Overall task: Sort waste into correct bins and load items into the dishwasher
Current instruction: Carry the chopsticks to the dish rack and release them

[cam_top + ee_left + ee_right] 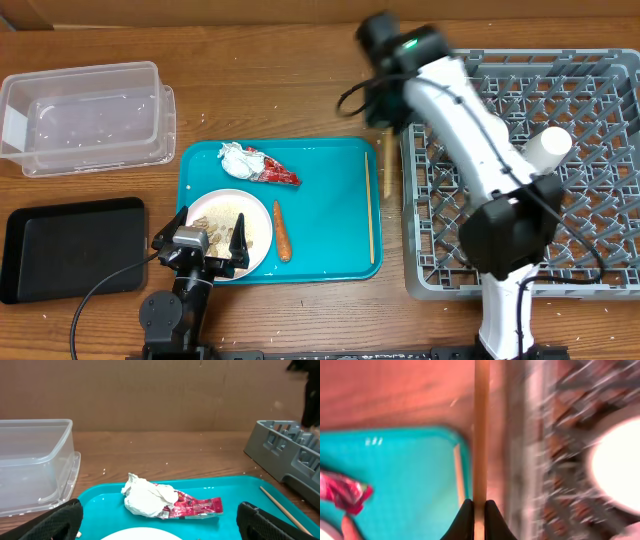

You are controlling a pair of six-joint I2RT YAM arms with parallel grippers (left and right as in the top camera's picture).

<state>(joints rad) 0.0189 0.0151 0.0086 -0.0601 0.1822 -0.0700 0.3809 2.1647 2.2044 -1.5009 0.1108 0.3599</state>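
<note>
Wooden tabletop, cardboard behind. At seven o'clock the left gripper (208,232) stands spread astride the plate (258,250) of rice scraps (222,215); a nudge could scatter them. About one o'clock the right gripper (479,506) pinches a chopstick (481,435) near one end, which may swivel or slip through the dish rack (440,275) lattice. Clear tub (80,115) at ten and black tray (70,250) at eight look bare; the teal tray (330,230) holds tissue (235,158), wrapper (278,172), carrot (282,232), a second chopstick (369,210); the rack, a white cup (548,146).

The table (280,100) is matt, grained wood. The tub (90,120) is clear smooth plastic, the black tray (70,245) matt, the teal tray (330,220) glossy plastic, and the rack (600,275) dull grey plastic. The tissue (147,499) is crumpled paper, the wrapper (197,507) shiny crinkled film, and the chopstick (481,435) bare pale wood.
</note>
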